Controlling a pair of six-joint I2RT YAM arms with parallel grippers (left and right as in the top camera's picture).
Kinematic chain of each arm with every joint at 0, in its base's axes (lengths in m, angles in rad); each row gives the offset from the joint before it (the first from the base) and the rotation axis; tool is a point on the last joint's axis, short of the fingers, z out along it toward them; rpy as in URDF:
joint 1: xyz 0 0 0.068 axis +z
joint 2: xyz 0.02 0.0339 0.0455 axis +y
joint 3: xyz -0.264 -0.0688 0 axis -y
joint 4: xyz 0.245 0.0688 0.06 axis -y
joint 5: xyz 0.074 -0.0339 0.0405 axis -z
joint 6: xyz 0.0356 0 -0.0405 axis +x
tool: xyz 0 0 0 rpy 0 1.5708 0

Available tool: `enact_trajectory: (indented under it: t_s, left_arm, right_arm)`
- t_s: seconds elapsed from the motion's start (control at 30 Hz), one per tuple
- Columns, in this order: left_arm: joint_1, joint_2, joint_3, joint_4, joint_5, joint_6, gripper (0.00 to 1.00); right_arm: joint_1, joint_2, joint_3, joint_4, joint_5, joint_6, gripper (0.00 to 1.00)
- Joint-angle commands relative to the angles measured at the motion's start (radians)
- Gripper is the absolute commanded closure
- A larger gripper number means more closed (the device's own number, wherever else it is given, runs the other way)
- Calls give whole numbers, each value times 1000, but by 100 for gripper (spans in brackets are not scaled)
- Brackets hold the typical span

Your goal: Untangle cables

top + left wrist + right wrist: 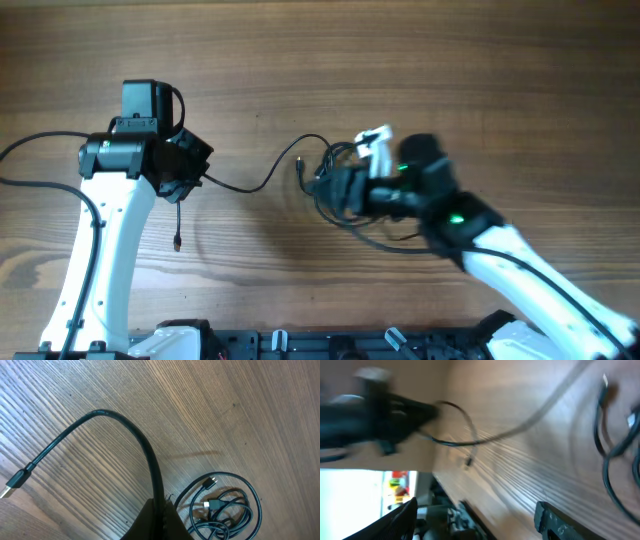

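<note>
The cables are thin black cords. A looped tangle (345, 195) lies at the table's middle; it also shows in the left wrist view (227, 507) and at the right edge of the blurred right wrist view (615, 445). My left gripper (188, 168) is shut on one cable (125, 427). Its short end curls away to a plug (15, 482) that hangs below the gripper (177, 240). The long part (255, 185) runs right to the tangle. My right gripper (335, 185) sits over the tangle's left side, its jaws (475, 510) wide open and empty.
Wooden table (400, 70). The left arm (365, 410) shows at upper left in the right wrist view. The table's front edge with black mounts (300, 345) lies along the bottom. A thicker arm wire (30, 150) loops at far left.
</note>
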Motion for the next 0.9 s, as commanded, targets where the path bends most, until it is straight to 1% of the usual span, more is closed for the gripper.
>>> enact_trajectory:
  t_s: [0.0, 0.03, 0.07, 0.1, 0.2, 0.23, 0.3, 0.4, 0.43, 0.5, 0.57, 0.6, 0.63, 0.67, 0.8, 0.83, 0.87]
  left_arm:
    - [2, 5, 0, -1, 9, -14, 96]
    - [2, 5, 0, -1, 9, -13, 96]
    - [2, 5, 0, -2, 9, -13, 96]
    - [2, 5, 0, -9, 9, -13, 96]
    - [2, 5, 0, -28, 40, -12, 96]
    - [2, 5, 0, -35, 75, -9, 96]
    - [2, 5, 0, -43, 168, 2, 96]
    - [2, 5, 0, -78, 264, 2, 96]
    - [2, 5, 0, -84, 280, 2, 96]
    - [2, 5, 0, -85, 319, 2, 96]
    - [2, 5, 0, -90, 372, 2, 96]
    - [2, 5, 0, -91, 379, 2, 96]
    - [2, 5, 0, -90, 379, 2, 96]
    - [2, 5, 0, -91, 379, 2, 96]
    - [2, 5, 0, -90, 375, 2, 96]
    - [2, 5, 0, -90, 371, 2, 96]
    - [2, 5, 0, -90, 364, 2, 96]
  right_arm:
    - [101, 156, 1, 152, 102, -11, 21]
    - [139, 212, 1, 222, 102, -171, 21]
    - [163, 251, 1, 257, 113, -286, 14]
    - [182, 272, 1, 282, 129, -384, 11]
    - [234, 264, 1, 311, 265, -660, 8]
    - [249, 261, 1, 326, 296, -730, 7]
    - [294, 261, 1, 375, 418, -938, 5]
    - [319, 261, 1, 415, 449, -1125, 5]
    - [319, 261, 1, 424, 449, -1154, 5]
    - [319, 261, 1, 437, 449, -1187, 14]
    - [320, 261, 1, 442, 450, -1183, 20]
    - [320, 261, 1, 444, 450, -1183, 25]
    - [320, 261, 1, 451, 459, -1183, 36]
    - [320, 261, 1, 463, 472, -1176, 57]
    - [320, 261, 1, 498, 480, -1151, 79]
    - [320, 261, 1, 502, 480, -1145, 83]
    - [320, 261, 1, 509, 480, -1132, 91]
